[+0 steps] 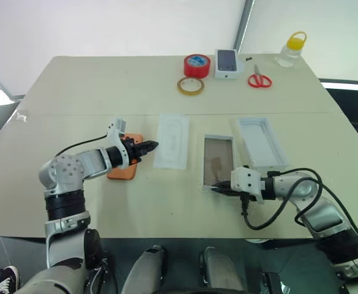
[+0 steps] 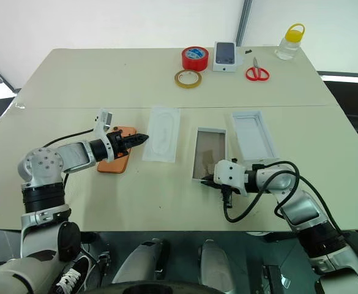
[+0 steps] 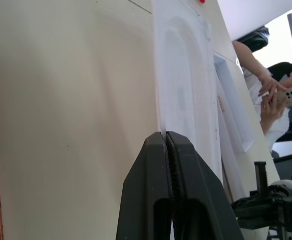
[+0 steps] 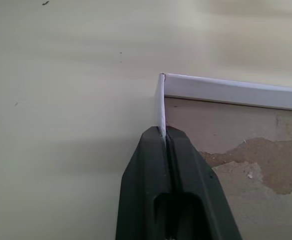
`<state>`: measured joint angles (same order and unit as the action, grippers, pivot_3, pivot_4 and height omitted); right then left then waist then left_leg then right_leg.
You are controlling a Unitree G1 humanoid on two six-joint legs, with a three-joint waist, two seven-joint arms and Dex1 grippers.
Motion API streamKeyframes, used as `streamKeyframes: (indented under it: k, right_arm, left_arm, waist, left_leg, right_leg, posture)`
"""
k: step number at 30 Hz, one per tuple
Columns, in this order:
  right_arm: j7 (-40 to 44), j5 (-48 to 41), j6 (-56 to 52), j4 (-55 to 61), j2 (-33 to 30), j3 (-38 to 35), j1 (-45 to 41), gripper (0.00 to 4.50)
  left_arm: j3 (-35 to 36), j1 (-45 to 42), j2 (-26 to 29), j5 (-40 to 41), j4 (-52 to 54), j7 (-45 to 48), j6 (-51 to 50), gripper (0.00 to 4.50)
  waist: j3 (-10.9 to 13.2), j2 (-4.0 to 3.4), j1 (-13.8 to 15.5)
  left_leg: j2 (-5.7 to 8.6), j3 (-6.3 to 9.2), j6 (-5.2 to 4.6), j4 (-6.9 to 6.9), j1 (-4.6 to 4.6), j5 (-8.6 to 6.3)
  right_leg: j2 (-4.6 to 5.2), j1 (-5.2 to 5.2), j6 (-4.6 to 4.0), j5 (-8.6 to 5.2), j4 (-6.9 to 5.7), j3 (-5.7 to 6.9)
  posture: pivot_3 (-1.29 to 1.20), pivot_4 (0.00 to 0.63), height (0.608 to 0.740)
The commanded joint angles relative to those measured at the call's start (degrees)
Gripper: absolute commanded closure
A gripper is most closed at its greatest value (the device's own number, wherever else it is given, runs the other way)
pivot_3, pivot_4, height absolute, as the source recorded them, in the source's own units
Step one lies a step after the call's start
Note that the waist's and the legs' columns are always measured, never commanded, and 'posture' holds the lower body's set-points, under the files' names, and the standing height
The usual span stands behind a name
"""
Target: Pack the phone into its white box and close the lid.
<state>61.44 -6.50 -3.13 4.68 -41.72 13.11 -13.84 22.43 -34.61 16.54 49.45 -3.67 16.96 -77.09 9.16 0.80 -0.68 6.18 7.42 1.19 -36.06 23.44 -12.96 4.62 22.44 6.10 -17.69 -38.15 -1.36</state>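
Note:
The orange phone [image 1: 122,171] lies flat at the left of the table, partly under my left arm. My left gripper [image 1: 152,146] hovers over it, shut, with its tips on the edge of a thin white insert card [image 1: 172,141]; I see the card held between its fingers [image 3: 150,165]. The white box [image 1: 218,156] with a brownish-grey bottom lies open right of the card. My right gripper [image 1: 218,188] is shut on the box's near wall [image 4: 160,107], by its near left corner. The lid [image 1: 261,144] lies open side up right of the box.
At the table's far side are a red tape roll [image 1: 197,65], a yellowish tape ring [image 1: 191,86], a small white box picturing a phone [image 1: 226,63], red scissors [image 1: 259,79] and a yellow-capped bottle [image 1: 290,50]. A person's hand [image 3: 275,95] holds a phone beyond the table.

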Motion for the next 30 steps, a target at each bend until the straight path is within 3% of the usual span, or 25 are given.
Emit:
streamKeyframes:
  k: [1,7,13,16,20,26,30]
  right_arm:
    - [-0.47,0.58,1.39,0.52,1.97,0.67,-2.62,4.47]
    - [-2.95,5.67,4.37,-3.55,8.17,5.1,-8.86,4.47]
    - [-5.24,8.3,5.42,-10.83,14.01,7.23,-13.52,4.47]
    - [-5.88,9.66,7.53,-13.4,14.09,7.47,-14.38,3.66]
    - [-5.07,6.86,5.28,-10.11,12.89,5.24,-12.92,1.67]
    - [-2.82,4.08,2.82,-2.91,3.72,-1.49,-6.99,1.67]
    - [-3.57,0.71,0.83,-0.23,-0.39,-7.75,-1.82,1.67]
  left_arm:
    - [3.24,-2.39,-1.19,2.86,2.11,-1.6,-0.21,4.5]
    - [7.17,-5.0,-4.26,5.44,0.55,-5.4,-0.24,4.5]
    - [5.86,-4.42,-5.53,5.5,2.42,-7.63,-0.19,4.5]
    - [4.6,-2.35,-6.71,5.36,4.68,-8.56,-0.34,4.5]
    - [3.41,-0.12,-7.68,5.24,7.09,-9.5,-0.01,4.5]
    - [-2.12,2.57,-6.79,1.35,8.71,-9.18,2.78,4.5]
    - [-4.26,3.19,-9.62,0.12,8.34,-9.86,5.23,4.5]
  waist:
    - [0.0,0.0,-0.01]
    - [0.01,0.01,-0.05]
    - [0.01,0.01,-0.08]
    - [0.01,0.01,-0.09]
    - [0.01,0.01,-0.06]
    - [0.01,0.01,0.17]
    - [0.01,0.02,0.21]
  left_leg:
    - [0.0,0.0,0.0,0.0,0.0,0.0]
    - [-0.01,0.0,0.06,-0.02,-0.01,0.03]
    - [0.01,0.0,0.09,-0.02,0.0,0.06]
    - [0.02,0.0,0.1,-0.04,0.0,0.06]
    - [0.01,0.0,0.1,-0.02,0.0,0.06]
    - [0.04,0.0,0.09,-0.02,0.01,0.05]
    - [0.02,0.0,0.07,0.01,0.01,0.04]
  right_leg:
    - [0.0,0.0,0.0,0.0,0.0,0.0]
    - [-0.02,0.02,0.0,0.0,-0.03,0.0]
    - [-0.02,0.03,0.0,0.01,-0.04,0.0]
    - [-0.01,0.02,0.0,0.01,-0.03,0.0]
    - [-0.01,0.02,0.0,0.01,-0.04,0.0]
    - [0.01,-0.01,0.0,0.0,0.01,0.0]
    - [0.0,-0.02,0.0,0.0,0.02,0.0]
  posture:
    - [0.0,0.15,0.74]
    - [0.0,0.15,0.74]
    - [0.0,0.15,0.74]
    - [0.0,0.15,0.74]
    - [0.0,0.15,0.74]
    - [0.0,0.15,0.74]
    - [0.0,0.15,0.74]
